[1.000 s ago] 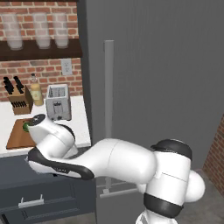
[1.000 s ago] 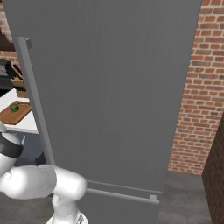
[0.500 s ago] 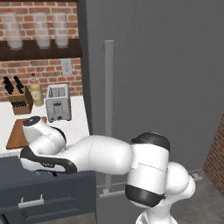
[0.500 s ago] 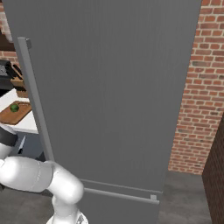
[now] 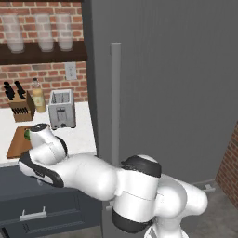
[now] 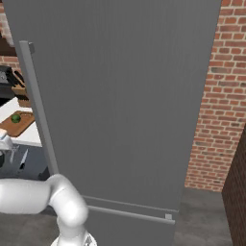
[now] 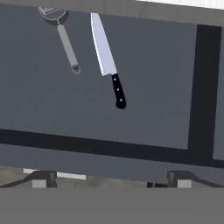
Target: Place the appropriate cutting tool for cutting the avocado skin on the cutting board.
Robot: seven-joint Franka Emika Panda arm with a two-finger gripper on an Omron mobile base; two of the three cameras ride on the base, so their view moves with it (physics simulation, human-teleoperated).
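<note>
A: How do the gripper's (image 7: 112,178) jaws stand?

B: Spread wide, holding nothing. The fingertips (image 7: 41,179) hang over the open drawer (image 7: 144,87).

A: And the kitchen knife (image 7: 107,59)?

B: On the drawer floor toward its far edge, pointed silver blade away from the hand, black handle nearer. The strainer (image 7: 63,33) lies just beside it, apart.

A: The cutting board (image 5: 17,143)?

B: At the counter's (image 5: 83,135) front edge, with the avocado (image 6: 16,117) on it, the toaster (image 5: 62,109) and knife block (image 5: 19,103) behind.
</note>
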